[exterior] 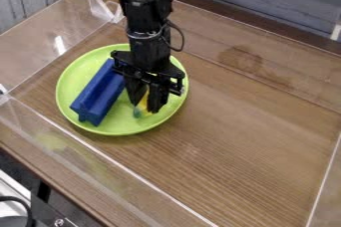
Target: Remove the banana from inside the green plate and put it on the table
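Black claw [147, 97] pinched closed on banana [144, 103], smooth, curved, yellow with greenish tip, mostly hidden between fingers. Banana inside round lime-green plate [130, 126], shallow raised rim. Ridged blue block [98, 97], oblong, lies beside it on plate. Surface [240, 121] brown, wood-grained, glossy.

No readable text, labels, brands, numbers or signs anywhere in view.
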